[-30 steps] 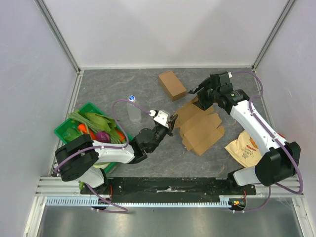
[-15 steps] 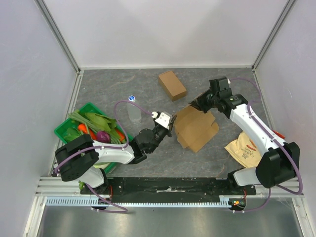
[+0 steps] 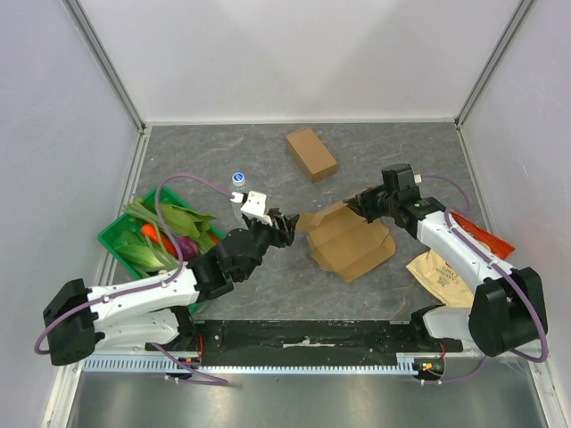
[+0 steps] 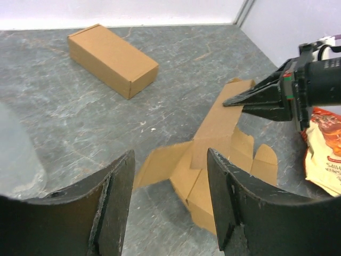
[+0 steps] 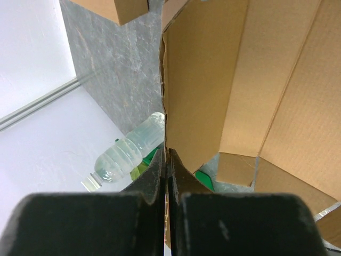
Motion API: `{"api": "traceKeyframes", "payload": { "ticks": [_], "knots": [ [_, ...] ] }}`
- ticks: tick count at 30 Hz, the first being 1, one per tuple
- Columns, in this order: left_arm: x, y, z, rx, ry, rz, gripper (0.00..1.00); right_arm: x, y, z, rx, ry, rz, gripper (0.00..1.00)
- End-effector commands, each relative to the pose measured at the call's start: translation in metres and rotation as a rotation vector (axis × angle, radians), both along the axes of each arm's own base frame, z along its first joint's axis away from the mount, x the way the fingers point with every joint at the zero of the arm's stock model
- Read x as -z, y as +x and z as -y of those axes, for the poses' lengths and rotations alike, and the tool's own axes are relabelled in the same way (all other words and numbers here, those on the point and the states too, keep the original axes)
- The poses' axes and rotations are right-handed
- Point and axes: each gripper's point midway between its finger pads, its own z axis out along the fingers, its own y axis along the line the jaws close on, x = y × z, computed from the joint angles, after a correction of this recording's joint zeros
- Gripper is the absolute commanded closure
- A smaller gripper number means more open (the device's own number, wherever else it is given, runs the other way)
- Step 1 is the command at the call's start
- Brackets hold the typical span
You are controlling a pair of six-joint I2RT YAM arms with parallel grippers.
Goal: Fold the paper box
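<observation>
The paper box (image 3: 350, 242) lay as a flat, creased blank on the grey surface (image 3: 268, 160), right of centre, with one long panel (image 4: 218, 120) lifted off it. The right gripper (image 3: 359, 203) was pressed together on the far edge of that panel, pinching the cardboard. The left gripper (image 4: 169, 160) stood spread, holding nothing, just short of the blank's near flaps.

The step in hand seemed to be raising this wall. To do it well, the right arm should swing the panel about its crease rather than drag it, so that the base stays flat. The left gripper would best press down on the base or catch a side flap before the wall is let go. The pinch sat near a corner, so twisting could tear or skew the fold.

A green crate (image 3: 105, 239) at the left held leafy greens (image 3: 169, 218), something orange and what may have been a red onion; the view was too small to be sure. A finished brown box (image 3: 311, 153) sat closed farther back, its contents hidden. A water bottle (image 3: 239, 192) stood near the crate.
</observation>
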Motion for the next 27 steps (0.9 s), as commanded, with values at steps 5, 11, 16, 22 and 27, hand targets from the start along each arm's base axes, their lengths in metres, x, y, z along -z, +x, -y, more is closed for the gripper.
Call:
{"api": "traceKeyframes", "payload": {
  "ticks": [5,11,16,22,27],
  "knots": [
    [0.014,-0.004,-0.004,0.098,0.198,0.017,0.35,-0.02,0.01,0.005,0.036,0.03,0.076,1.0],
    [0.041,0.014,-0.009,0.034,0.333,0.002,0.34,-0.026,0.01,0.004,0.021,0.039,0.088,1.0],
    [0.054,0.035,-0.009,-0.019,0.346,-0.076,0.33,-0.028,0.008,0.007,0.012,0.019,0.107,1.0],
    [0.064,0.047,0.007,0.036,0.33,-0.11,0.34,-0.029,0.005,0.01,0.005,-0.003,0.122,1.0],
    [0.079,0.051,0.016,0.09,0.334,-0.152,0.69,-0.026,0.007,0.013,0.015,-0.024,0.137,1.0]
  ]
}}
